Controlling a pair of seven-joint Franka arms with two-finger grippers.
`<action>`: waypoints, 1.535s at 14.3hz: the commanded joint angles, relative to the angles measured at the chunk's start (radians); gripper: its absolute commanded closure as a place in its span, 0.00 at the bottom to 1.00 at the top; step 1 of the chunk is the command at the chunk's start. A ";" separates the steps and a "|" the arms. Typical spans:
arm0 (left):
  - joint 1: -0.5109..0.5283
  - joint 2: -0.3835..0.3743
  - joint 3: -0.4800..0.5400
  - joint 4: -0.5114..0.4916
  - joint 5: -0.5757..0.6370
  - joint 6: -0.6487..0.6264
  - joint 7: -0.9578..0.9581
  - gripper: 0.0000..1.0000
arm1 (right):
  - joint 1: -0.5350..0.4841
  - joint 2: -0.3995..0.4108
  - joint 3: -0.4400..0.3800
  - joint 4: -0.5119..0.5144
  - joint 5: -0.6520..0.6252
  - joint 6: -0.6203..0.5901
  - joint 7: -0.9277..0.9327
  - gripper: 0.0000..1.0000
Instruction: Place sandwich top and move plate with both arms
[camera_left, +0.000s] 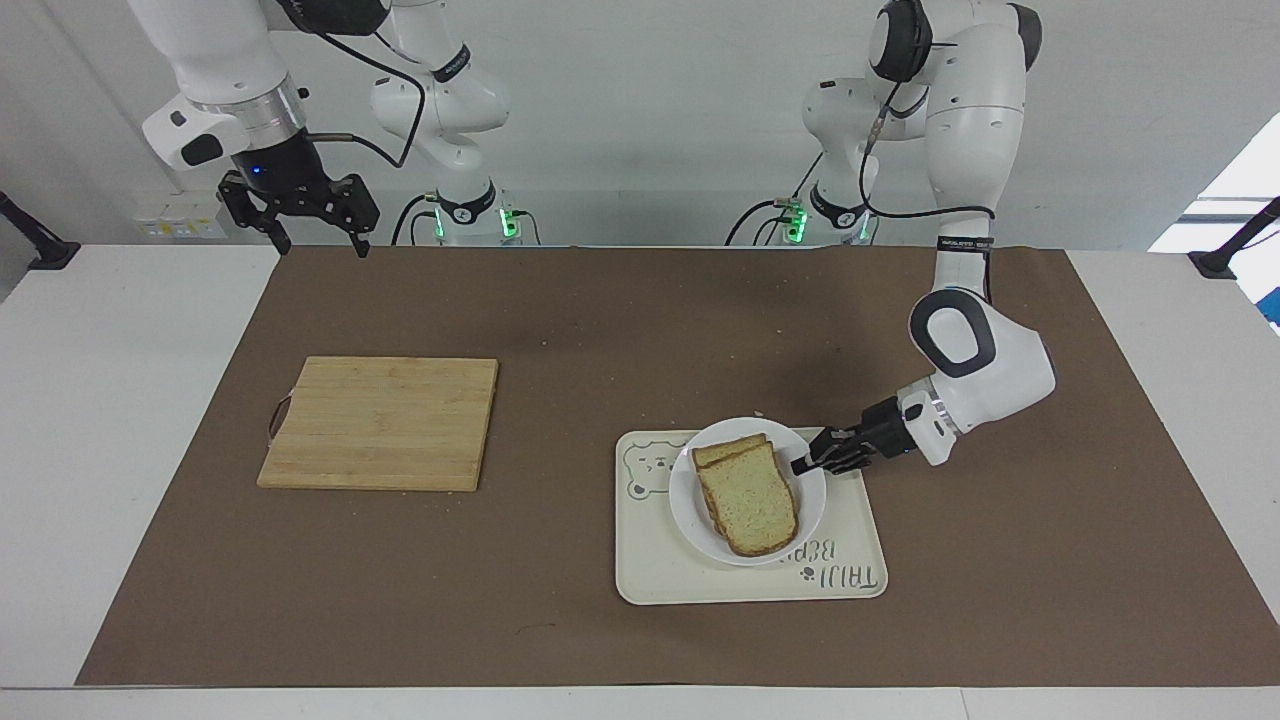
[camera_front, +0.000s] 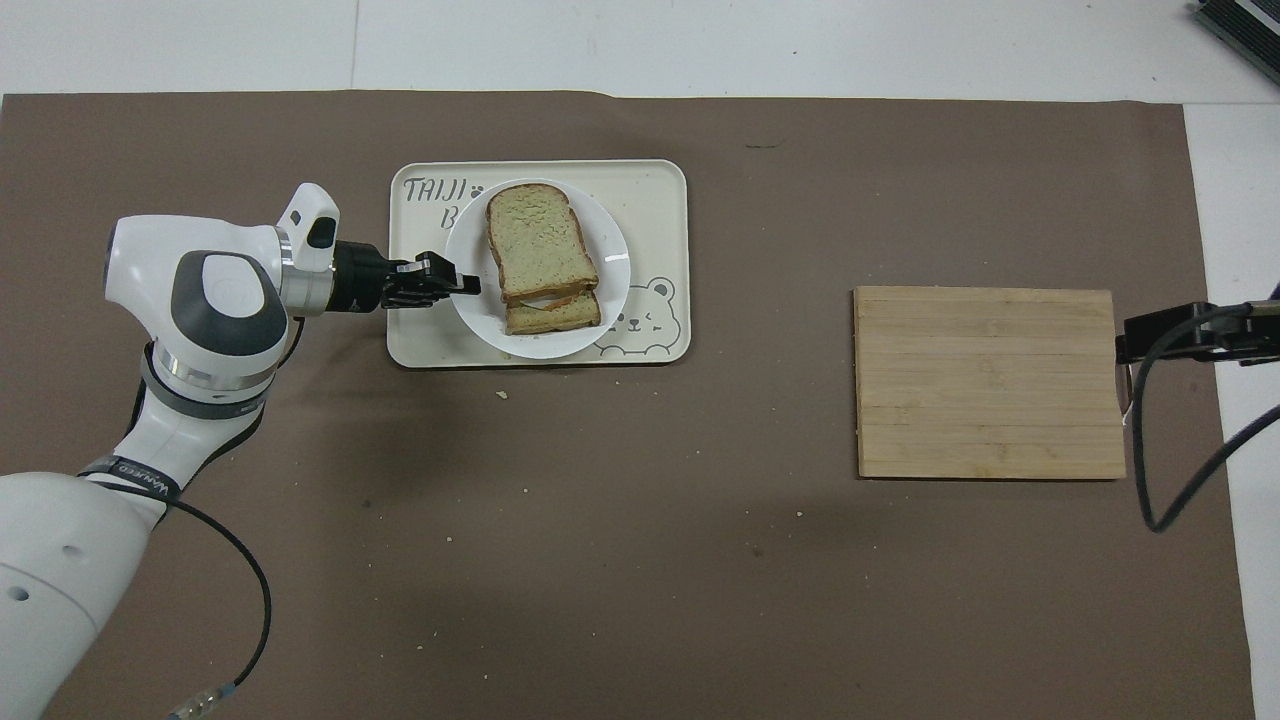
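Observation:
The sandwich top (camera_left: 752, 500) (camera_front: 539, 241), a tan slice with a brown crust, lies on another slice on the small white plate (camera_left: 694, 515) (camera_front: 606, 318). The plate is over the middle of the cream tray (camera_left: 690, 580) (camera_front: 650, 190). My left gripper (camera_left: 803, 464) (camera_front: 466, 286) is shut on the plate's rim at the edge toward the left arm's end. My right gripper (camera_left: 312, 238) is open and empty, up in the air over the mat's edge at the right arm's end, where that arm waits.
A bamboo cutting board (camera_left: 382, 422) (camera_front: 988, 382) lies on the brown mat toward the right arm's end. A few crumbs dot the mat nearer to the robots than the tray.

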 joint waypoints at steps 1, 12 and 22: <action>-0.032 0.027 0.008 0.037 0.063 0.029 -0.030 1.00 | -0.010 -0.010 0.003 -0.014 -0.018 0.005 -0.032 0.00; -0.012 -0.080 0.139 0.115 0.408 -0.057 -0.199 0.00 | -0.010 -0.016 0.003 -0.021 -0.017 0.005 -0.031 0.00; -0.020 -0.294 0.165 0.171 0.973 -0.309 -0.361 0.00 | -0.010 -0.016 0.003 -0.021 0.002 0.003 -0.021 0.00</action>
